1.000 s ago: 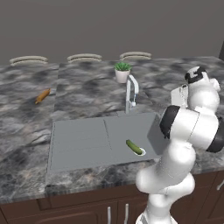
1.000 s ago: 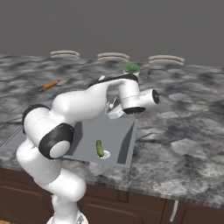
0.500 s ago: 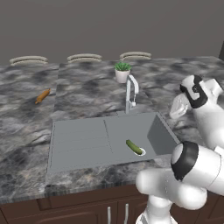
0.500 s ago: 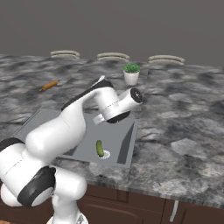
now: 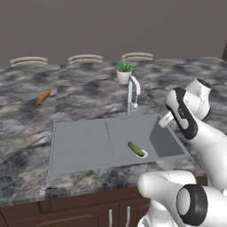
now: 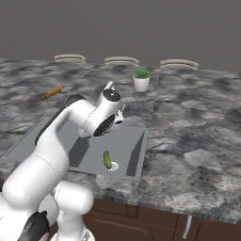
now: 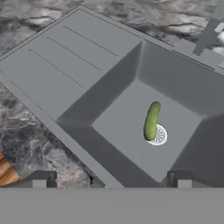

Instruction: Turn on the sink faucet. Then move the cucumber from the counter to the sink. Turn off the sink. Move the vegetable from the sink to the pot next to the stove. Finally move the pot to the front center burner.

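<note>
With its jaws spread wide and empty, the gripper [image 7: 111, 180] hung above the sink [image 7: 87, 57], where the cucumber [image 7: 151, 120] lay beside the drain [image 7: 158, 134], apparently awaiting retrieval for the pot.

You see the dark grey marbled stone counter [image 5: 88, 88] over dark brown cabinets, its matte grey rectangular sink [image 5: 80, 142] inset; on the stone stand a white potted green plant [image 5: 124, 73] and, well left, a wooden rolling pin [image 5: 43, 97]
</note>
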Robot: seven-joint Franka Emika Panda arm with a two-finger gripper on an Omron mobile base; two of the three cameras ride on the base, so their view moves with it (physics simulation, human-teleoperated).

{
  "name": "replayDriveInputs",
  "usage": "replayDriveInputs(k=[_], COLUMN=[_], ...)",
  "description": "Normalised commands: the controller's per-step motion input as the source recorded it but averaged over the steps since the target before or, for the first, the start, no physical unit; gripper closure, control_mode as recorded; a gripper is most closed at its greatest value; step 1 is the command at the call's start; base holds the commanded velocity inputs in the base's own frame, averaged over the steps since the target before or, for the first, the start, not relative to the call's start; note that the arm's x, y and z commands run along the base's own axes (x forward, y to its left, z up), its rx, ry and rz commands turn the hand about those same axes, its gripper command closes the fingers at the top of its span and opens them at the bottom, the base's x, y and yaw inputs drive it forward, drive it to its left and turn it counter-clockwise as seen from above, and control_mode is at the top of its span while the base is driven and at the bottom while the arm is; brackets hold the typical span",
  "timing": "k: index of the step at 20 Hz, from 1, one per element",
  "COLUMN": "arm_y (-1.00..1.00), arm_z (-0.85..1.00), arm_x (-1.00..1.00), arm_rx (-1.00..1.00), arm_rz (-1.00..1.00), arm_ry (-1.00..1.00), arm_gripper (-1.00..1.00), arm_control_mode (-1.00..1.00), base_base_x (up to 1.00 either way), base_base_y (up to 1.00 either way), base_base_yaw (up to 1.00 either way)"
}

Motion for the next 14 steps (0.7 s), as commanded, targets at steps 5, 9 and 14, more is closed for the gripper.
replayDriveInputs(k=[5, 9, 14], arm_y=[0.18, 0.00, 0.13], arm_z=[-0.22, -0.37, -0.39], arm_x=[-0.03, 0.08, 0.25], arm_rx=[-0.15, -0.16, -0.13], arm_rz=[-0.10, 0.00, 0.00], arm_ry=[0.16, 0.01, 0.01], arm_gripper=[-1.00, -1.00, -1.00], arm_control_mode=[-1.00, -1.00, -1.00], base_base_x=[0.00, 0.00, 0.00], base_base_y=[0.00, 0.00, 0.00], base_base_yaw=[0.00, 0.00, 0.00])
